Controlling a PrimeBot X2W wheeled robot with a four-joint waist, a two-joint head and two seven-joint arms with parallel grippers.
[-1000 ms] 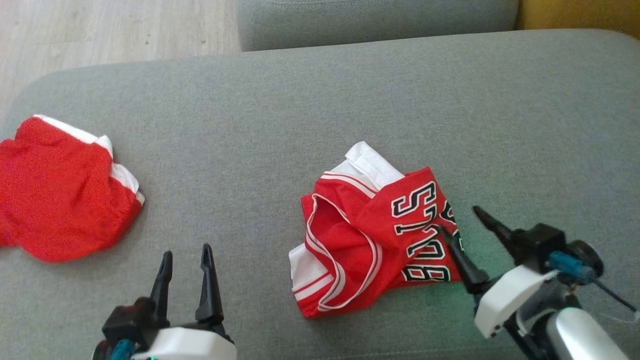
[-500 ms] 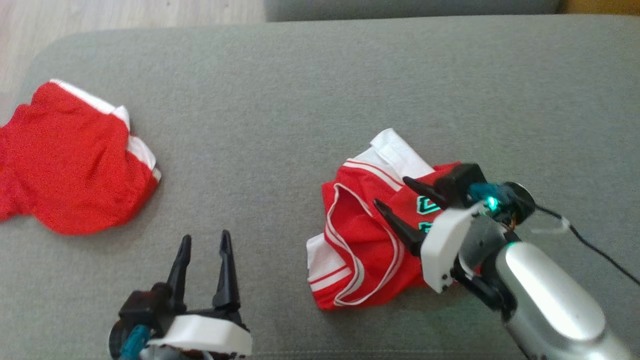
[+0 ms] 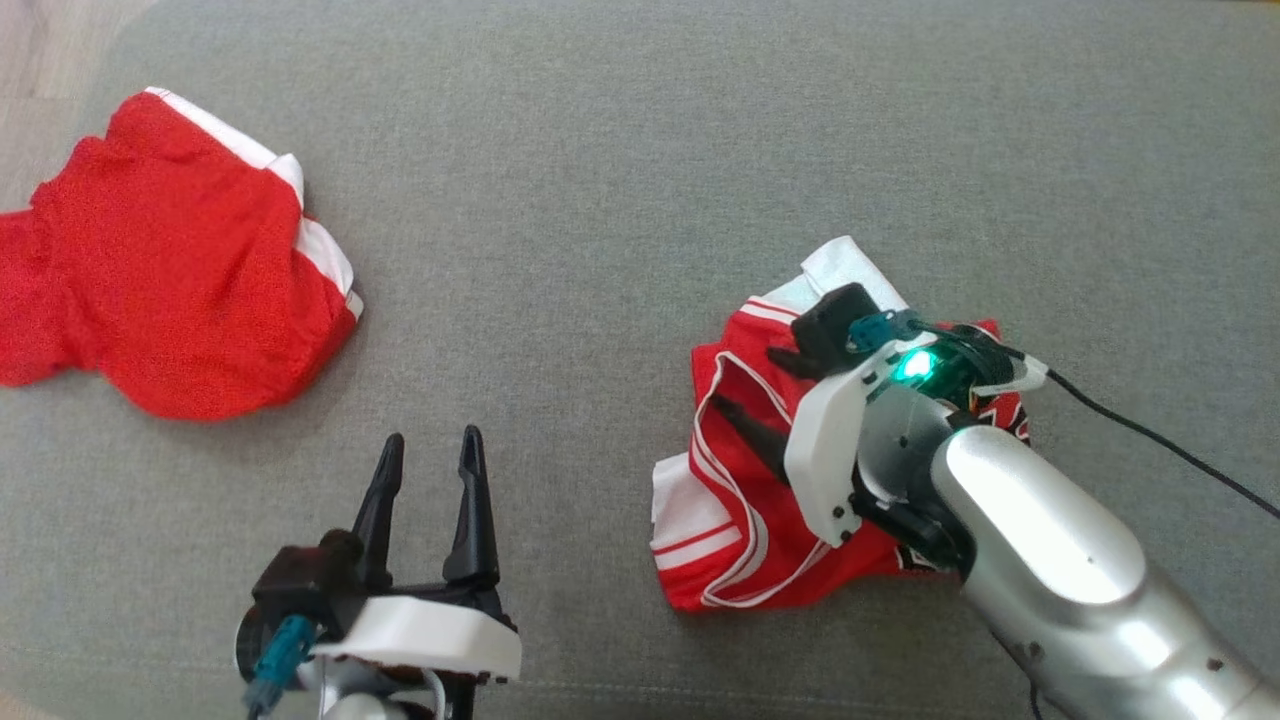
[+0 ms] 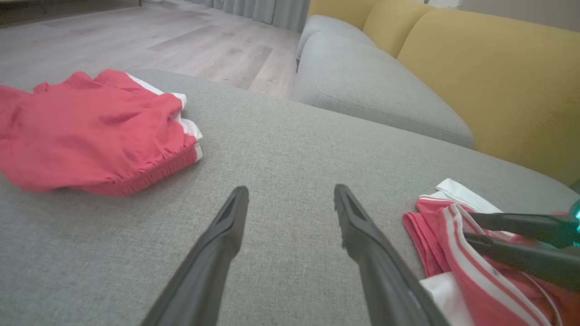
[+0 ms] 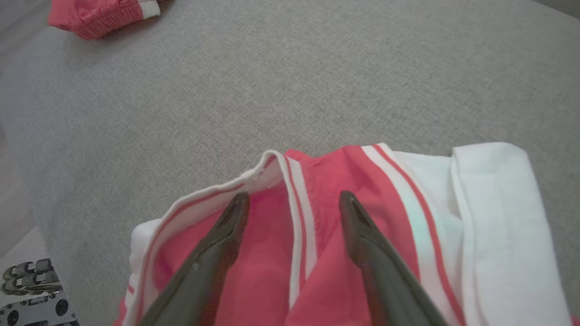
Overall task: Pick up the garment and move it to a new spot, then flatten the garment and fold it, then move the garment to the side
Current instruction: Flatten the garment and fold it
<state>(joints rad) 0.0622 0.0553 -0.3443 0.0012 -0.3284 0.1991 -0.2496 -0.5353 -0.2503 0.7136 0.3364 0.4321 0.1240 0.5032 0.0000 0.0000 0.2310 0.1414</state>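
**Lining up the first pinch, jaws standing wide**

The garment (image 3: 735, 540), a red jersey with white trim, is lying crumpled on the grey sofa seat (image 3: 600, 180), toward the robot's right. In the head view its bundle is running from a white corner at the far end down to a striped hem nearer the robot.

The right gripper (image 3: 745, 378) is hanging directly over it, both fingers spread wide and holding nothing. From the right wrist, a trimmed edge (image 5: 299, 217) of the jersey is sitting between the two fingertips, so the fingers are straddling it crosswise. Whether the tips are touching the cloth cannot be told.

The left gripper (image 3: 432, 437) is sitting well apart to the left over bare cushion, likewise spread and empty, pointing away from the robot. A second red garment (image 3: 170, 260) is lying farther off on that side.

The right arm is plainly the nearer one, and the pick-up looks to be hinging on closing across that trim, not along it
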